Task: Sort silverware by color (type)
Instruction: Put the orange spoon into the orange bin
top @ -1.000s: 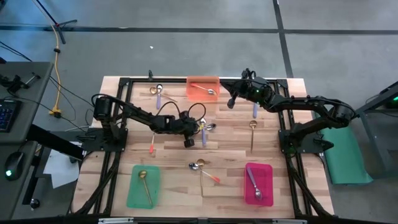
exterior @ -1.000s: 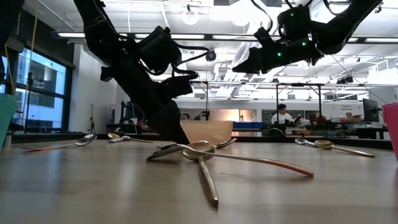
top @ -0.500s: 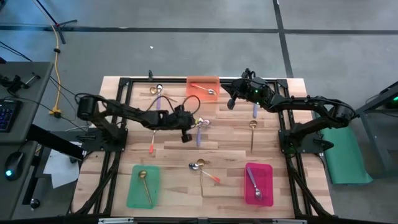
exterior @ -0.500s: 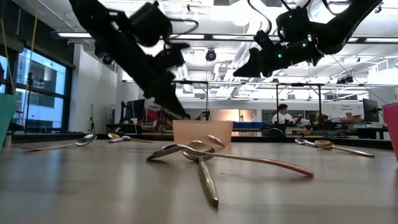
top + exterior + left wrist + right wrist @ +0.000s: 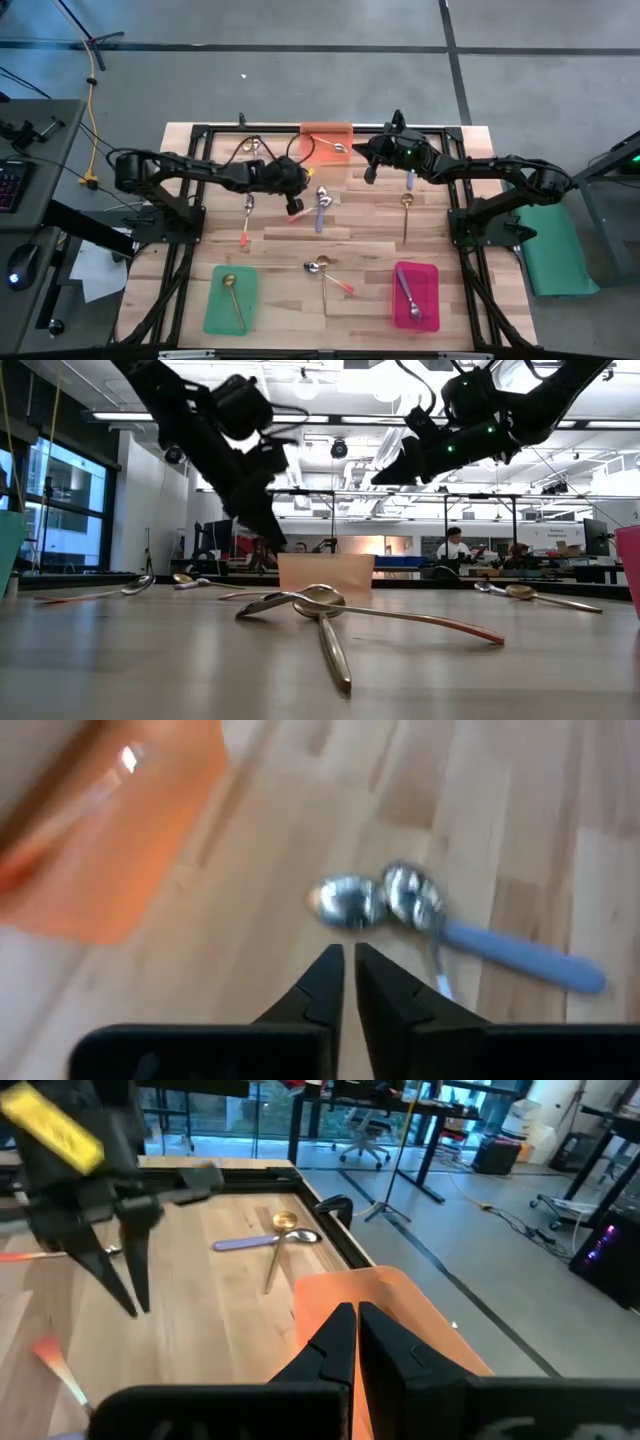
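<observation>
My left gripper (image 5: 294, 207) (image 5: 349, 952) hangs above the table's middle, its fingers a narrow slit apart with nothing between them. Just beyond its tips lie two silver spoon bowls side by side (image 5: 350, 903); one belongs to a purple-handled spoon (image 5: 319, 215) (image 5: 520, 955). The orange tray (image 5: 320, 133) (image 5: 110, 840) at the far edge holds an orange-handled spoon (image 5: 335, 147). My right gripper (image 5: 370, 175) (image 5: 355, 1312) is shut and empty, raised beside that tray's right side.
Loose spoons lie flat about the table: orange-handled (image 5: 246, 225), gold (image 5: 406, 215), purple (image 5: 410, 180), a pair at the far left (image 5: 254, 150), a crossed heap near the front (image 5: 322, 268). A green tray (image 5: 212, 310) holds a gold spoon and a pink tray (image 5: 432, 275) a purple one.
My left gripper has risen off the table and gone toward the far edge and a little left, nearer the orange tray.
</observation>
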Robot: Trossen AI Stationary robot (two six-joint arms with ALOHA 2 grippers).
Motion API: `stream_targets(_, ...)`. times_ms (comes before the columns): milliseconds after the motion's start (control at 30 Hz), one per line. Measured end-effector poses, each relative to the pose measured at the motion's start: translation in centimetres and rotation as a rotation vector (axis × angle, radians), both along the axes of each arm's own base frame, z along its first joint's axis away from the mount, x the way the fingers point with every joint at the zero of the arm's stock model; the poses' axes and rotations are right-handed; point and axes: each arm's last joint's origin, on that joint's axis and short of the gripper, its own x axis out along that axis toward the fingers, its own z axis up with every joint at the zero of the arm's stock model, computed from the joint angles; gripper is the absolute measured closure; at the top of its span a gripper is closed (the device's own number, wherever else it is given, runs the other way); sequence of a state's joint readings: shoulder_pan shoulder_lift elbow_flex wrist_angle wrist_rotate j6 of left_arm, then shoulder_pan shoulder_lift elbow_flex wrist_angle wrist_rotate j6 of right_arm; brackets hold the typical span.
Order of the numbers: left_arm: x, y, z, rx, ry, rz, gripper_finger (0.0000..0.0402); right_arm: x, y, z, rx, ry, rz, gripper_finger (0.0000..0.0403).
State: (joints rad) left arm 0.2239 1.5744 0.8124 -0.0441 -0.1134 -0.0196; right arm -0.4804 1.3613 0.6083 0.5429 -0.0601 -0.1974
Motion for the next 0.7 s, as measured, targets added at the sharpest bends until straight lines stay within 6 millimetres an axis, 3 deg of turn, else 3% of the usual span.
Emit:
stream_targets(333, 2.1, -1.9, -4.7, -0.048, 0.056, -0.065, 0.0286, 0.1, 0.1, 0.0, -0.009, 0.003, 0.006, 0.0403)
stream_targets(700, 3.1, -1.6, -6.2, -0.04, 0.004, -0.035, 0.0297, 0.0, 0.1, 0.0, -0.002, 0.002, 0.005, 0.0403)
